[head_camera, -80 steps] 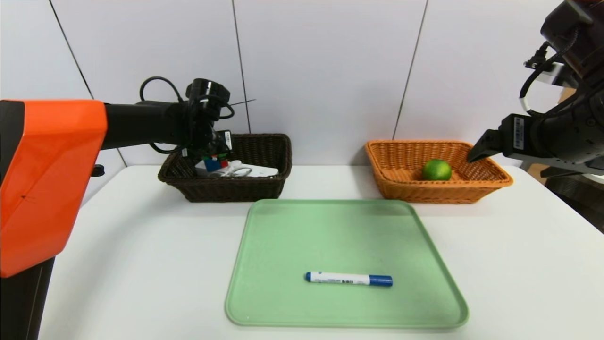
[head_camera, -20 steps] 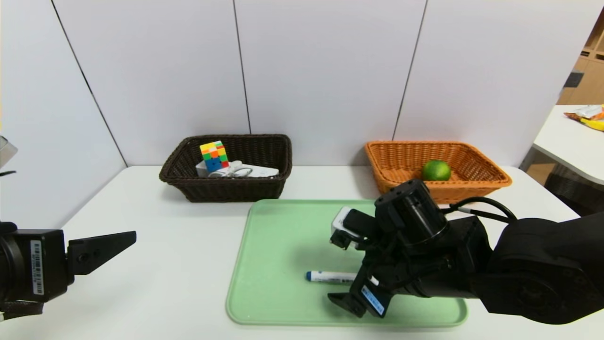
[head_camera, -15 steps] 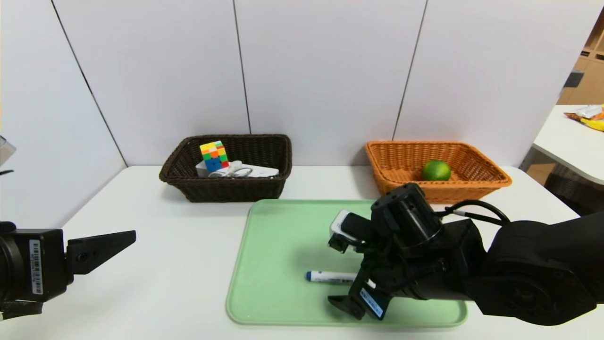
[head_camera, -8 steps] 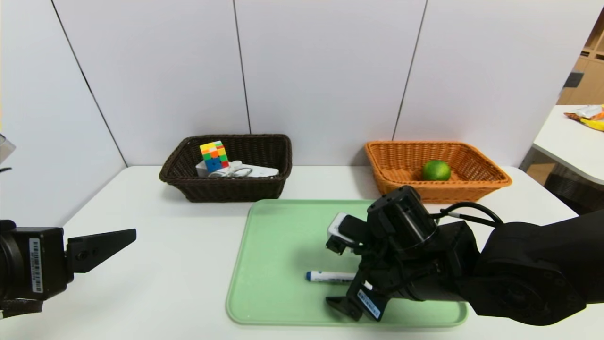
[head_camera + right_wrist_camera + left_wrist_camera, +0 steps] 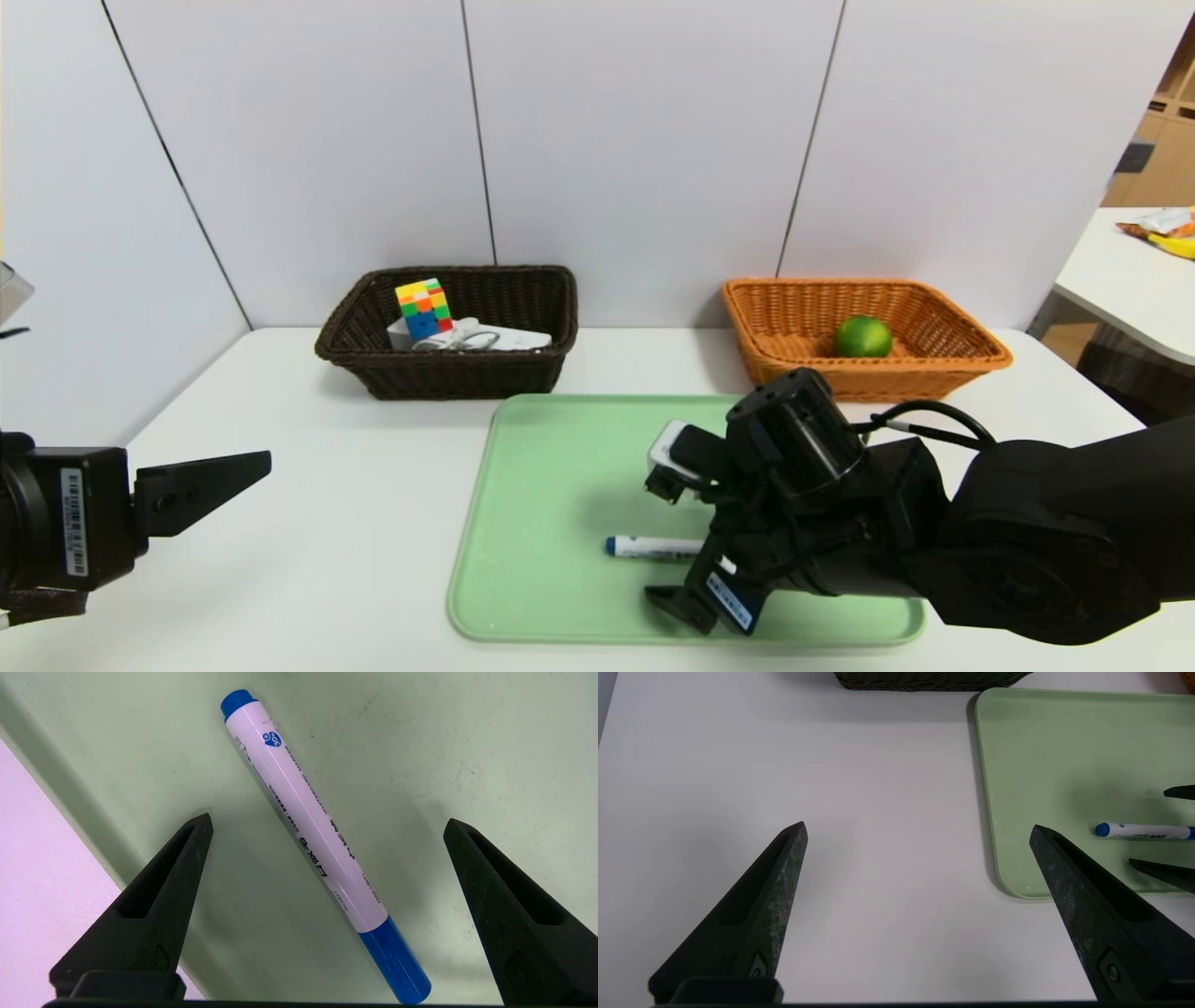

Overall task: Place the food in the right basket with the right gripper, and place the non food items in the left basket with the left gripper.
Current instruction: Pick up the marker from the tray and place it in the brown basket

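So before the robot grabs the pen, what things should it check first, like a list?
1. Marker lies flat and free on the green tray: ok.
2. Right gripper is open, with the marker between its fingers: ok.
3. Right arm for the job: not ok. The marker is non-food, which goes with the left gripper, open over bare table beside the tray.
4. Dark left basket has room beside the puzzle cube and power strip: ok.
5. Lime is in the orange right basket: ok.
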Robot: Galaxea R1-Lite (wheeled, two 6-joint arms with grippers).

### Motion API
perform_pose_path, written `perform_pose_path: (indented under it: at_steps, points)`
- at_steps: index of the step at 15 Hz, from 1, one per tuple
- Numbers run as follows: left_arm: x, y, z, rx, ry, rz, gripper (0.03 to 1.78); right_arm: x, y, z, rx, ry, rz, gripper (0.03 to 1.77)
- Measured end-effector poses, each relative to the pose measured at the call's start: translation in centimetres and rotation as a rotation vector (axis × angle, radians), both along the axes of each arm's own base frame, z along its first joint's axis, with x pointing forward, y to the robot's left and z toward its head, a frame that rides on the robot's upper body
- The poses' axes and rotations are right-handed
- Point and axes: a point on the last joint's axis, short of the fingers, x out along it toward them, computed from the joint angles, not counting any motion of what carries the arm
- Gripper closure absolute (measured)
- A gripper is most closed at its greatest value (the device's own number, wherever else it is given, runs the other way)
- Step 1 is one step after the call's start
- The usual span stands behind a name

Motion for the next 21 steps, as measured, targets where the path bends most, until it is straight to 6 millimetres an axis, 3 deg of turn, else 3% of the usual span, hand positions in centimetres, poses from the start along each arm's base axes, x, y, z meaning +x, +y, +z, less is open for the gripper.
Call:
perform_pose_path:
  at_steps: [21]
  points:
    - [0.26, -0.19, 0.12, -0.001, 0.001, 0.001, 0.12, 0.02, 0.0, -0.04, 0.033, 0.042, -0.039, 0.1]
